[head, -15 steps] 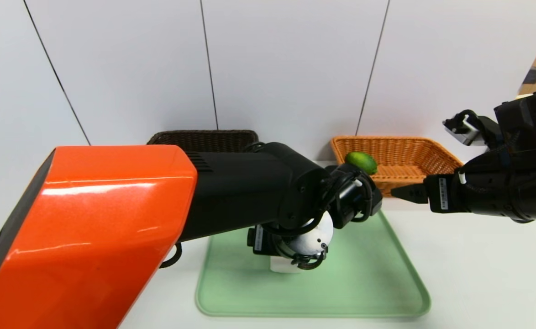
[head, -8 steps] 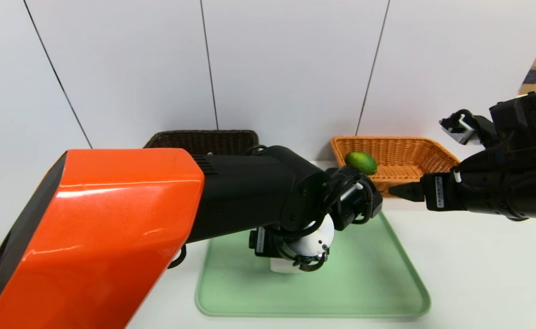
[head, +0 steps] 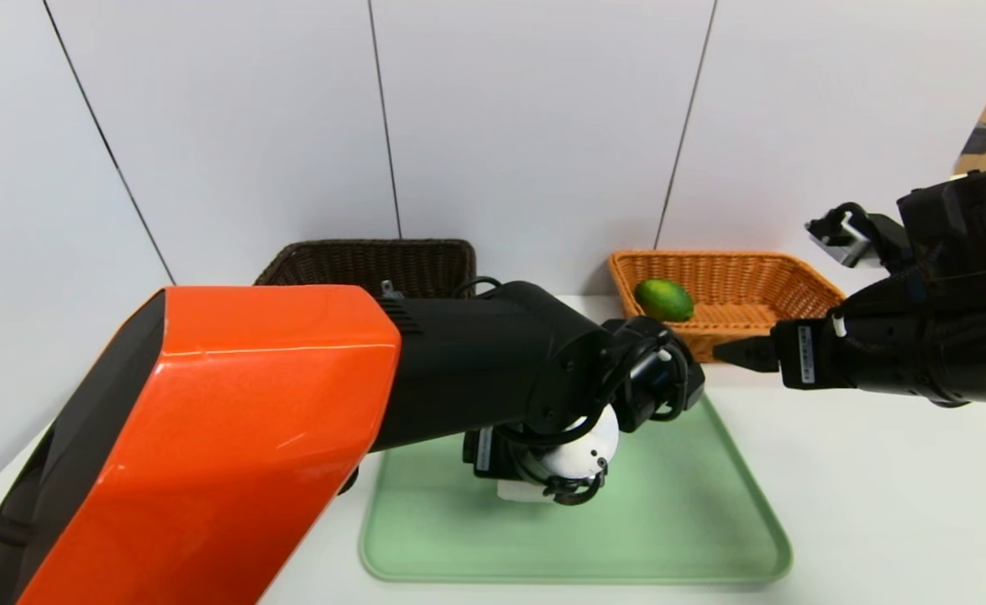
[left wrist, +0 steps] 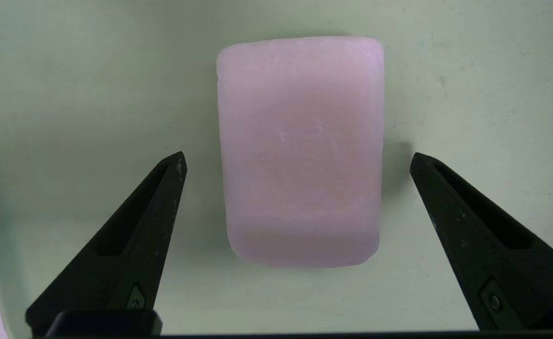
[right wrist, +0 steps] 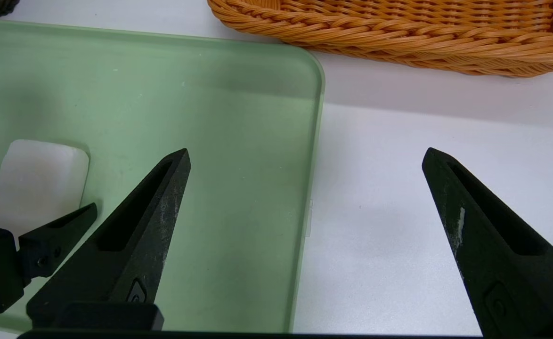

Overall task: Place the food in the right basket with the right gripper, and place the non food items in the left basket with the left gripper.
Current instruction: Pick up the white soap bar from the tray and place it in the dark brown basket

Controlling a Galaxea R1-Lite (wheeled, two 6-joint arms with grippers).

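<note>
A pale pink soap bar (left wrist: 300,150) lies flat on the green tray (left wrist: 69,94). My left gripper (left wrist: 297,157) points down over it, open, one finger on each side and neither touching. In the head view the left wrist covers most of the bar, and only a white edge (head: 516,491) shows. My right gripper (right wrist: 305,151) hovers open and empty above the tray's right edge, in front of the orange basket (head: 795,286). A green lime (head: 663,300) lies in that basket. The dark brown basket (head: 375,256) stands at the back left.
The orange left upper arm (head: 207,437) fills the left foreground of the head view. From the right wrist view I see the soap bar (right wrist: 36,181), the tray (right wrist: 210,117) and the orange basket's rim (right wrist: 399,28). White table (head: 879,504) lies right of the tray.
The left arm has sunk a little lower over the soap bar. The right arm has hardly moved. Both grippers stay open.
</note>
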